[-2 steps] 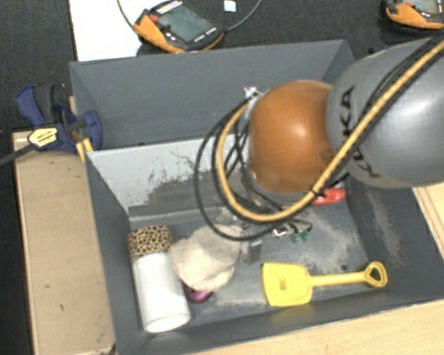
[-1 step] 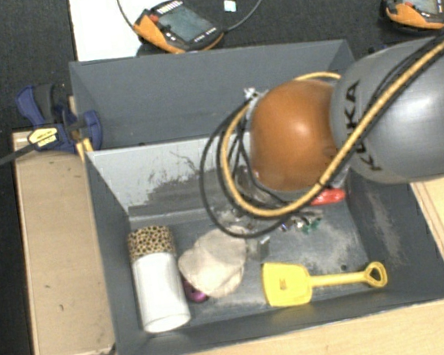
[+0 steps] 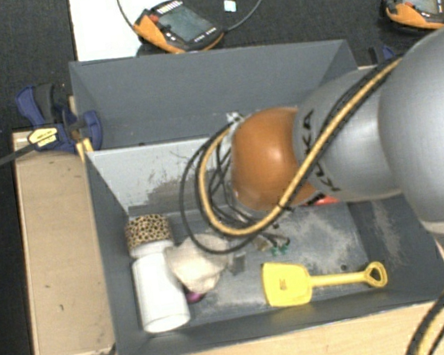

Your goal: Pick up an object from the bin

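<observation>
Scuffed grey metal bin [image 3: 125, 186]; yellow plastic shovel [image 3: 288, 284]

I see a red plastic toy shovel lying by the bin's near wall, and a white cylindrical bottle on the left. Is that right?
Not quite. The camera view shows the plastic toy shovel is yellow, not red. It does lie by the near wall of the grey metal bin, and the white cylindrical bottle lies on the left.

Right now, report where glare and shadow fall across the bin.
Camera view: a soft sheen lies on the orange cover and the grey arm. The arm shades the bin floor beneath it. The white bottle is the brightest thing, and the yellow shovel is evenly lit, without glare.
</observation>
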Available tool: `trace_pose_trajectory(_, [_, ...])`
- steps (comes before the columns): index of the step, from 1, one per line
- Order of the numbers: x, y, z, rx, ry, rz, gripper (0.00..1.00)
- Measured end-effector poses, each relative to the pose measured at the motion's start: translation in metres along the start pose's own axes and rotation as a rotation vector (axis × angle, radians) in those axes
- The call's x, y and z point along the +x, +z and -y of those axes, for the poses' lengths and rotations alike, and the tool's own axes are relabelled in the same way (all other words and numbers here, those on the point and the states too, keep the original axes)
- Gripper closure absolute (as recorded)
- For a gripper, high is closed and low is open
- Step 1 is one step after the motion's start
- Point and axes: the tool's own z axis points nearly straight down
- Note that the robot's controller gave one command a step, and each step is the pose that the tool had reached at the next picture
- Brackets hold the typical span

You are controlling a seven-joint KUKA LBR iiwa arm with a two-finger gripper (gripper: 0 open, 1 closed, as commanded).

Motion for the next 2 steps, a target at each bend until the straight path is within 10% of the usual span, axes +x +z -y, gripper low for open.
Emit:
trace_pose_trajectory(1, [-0.007, -0.076, 0.01, 0.0, -0.11, 0.004, 1.0])
trace_pose_trajectory(2, [0.051, 0.025, -0.009, -0.002, -0.025, 0.006, 1.0])
